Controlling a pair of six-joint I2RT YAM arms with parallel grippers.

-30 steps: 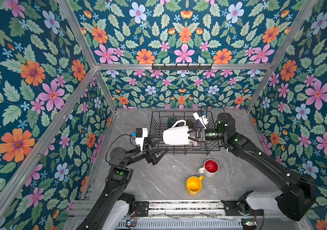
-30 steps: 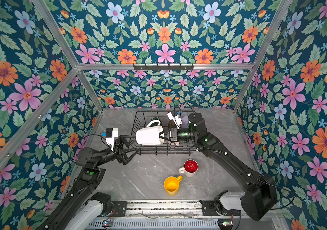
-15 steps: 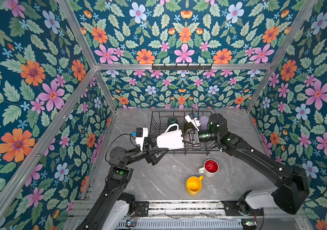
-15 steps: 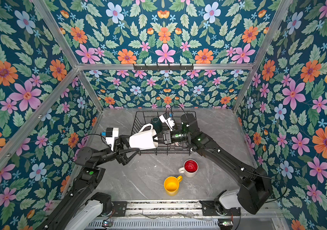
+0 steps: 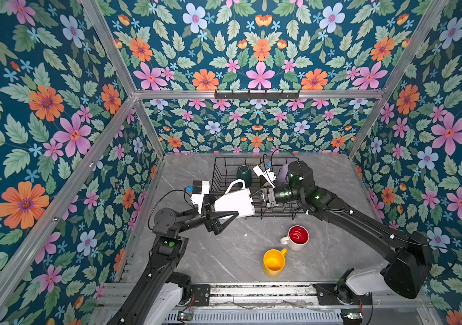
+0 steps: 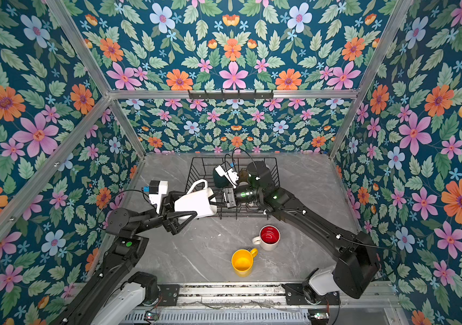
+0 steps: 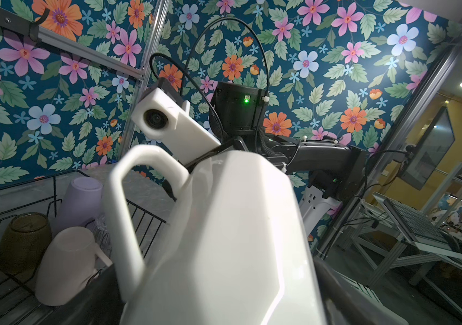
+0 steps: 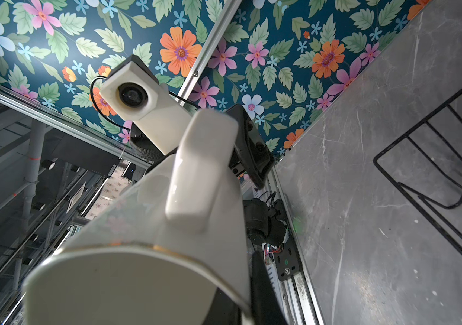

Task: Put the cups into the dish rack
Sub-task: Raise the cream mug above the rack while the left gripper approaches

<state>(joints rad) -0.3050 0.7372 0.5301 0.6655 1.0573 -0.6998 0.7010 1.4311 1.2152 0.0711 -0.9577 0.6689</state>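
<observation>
Grey table [image 5: 224,253]: only the left wrist view shows the racked pink mug [image 7: 63,267]. The white mug [image 5: 235,202] lies sideways, mouth at the right gripper [image 5: 255,200] pinching its rim; left gripper [image 5: 224,209] wide.

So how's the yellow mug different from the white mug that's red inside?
The yellow mug is yellow all over; the red-lined white mug is red only inside. The yellow mug stands nearer the grey table's front edge, the red-lined mug nearer the black wire dish rack. Both stand upright, outside the rack.
</observation>
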